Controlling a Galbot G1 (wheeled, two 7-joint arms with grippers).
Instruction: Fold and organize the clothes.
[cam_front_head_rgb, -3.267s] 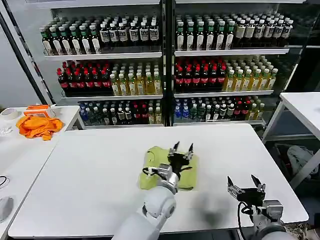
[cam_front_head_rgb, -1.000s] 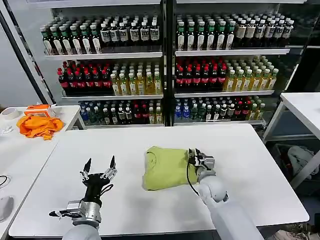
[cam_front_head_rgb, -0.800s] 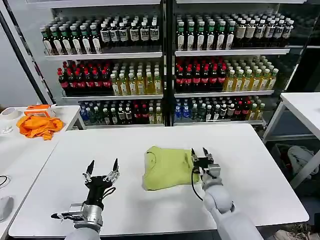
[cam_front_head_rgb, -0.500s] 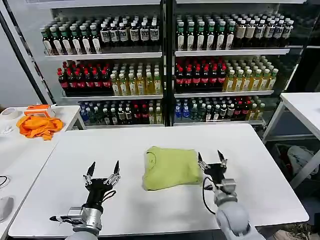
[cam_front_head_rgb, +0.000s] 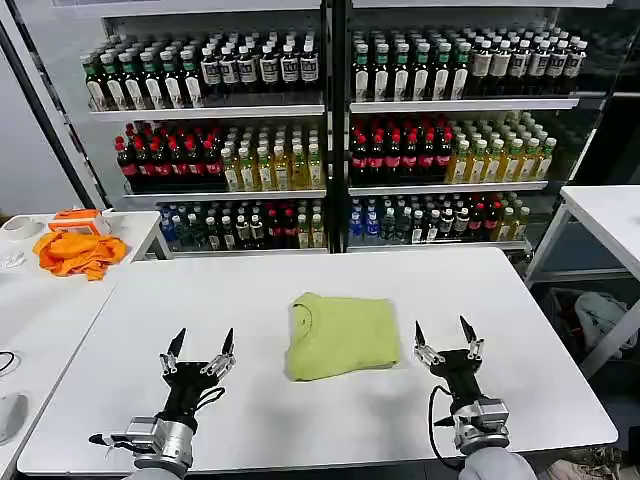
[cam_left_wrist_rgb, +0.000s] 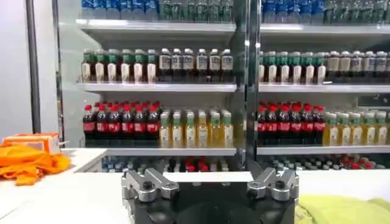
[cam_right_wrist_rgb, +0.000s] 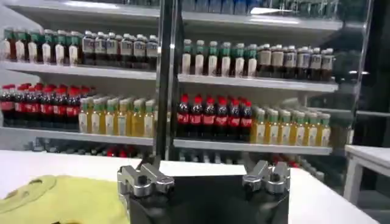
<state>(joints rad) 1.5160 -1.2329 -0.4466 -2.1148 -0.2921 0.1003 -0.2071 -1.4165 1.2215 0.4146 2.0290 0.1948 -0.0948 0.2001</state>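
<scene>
While the light yellow-green folded cotton T-shirt (cam_front_head_rgb: 342, 335) lies square, keep left gripper (cam_front_head_rgb: 199, 352) and right gripper (cam_front_head_rgb: 445, 339), jaws apart, flanking it without touching.

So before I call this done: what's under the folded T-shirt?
The T-shirt lies folded on the white table, whose bare top surrounds it. Whatever lies directly beneath is covered. Both grippers, left and right, hover beside it, open.

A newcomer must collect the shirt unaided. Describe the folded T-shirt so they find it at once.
Start at the big white table facing the drink shelves. At its middle, between the two raised, open grippers, lies the T-shirt, folded into a squarish packet. It is light yellow-green, unlike the bright orange cloth crumpled on the side table.
</scene>
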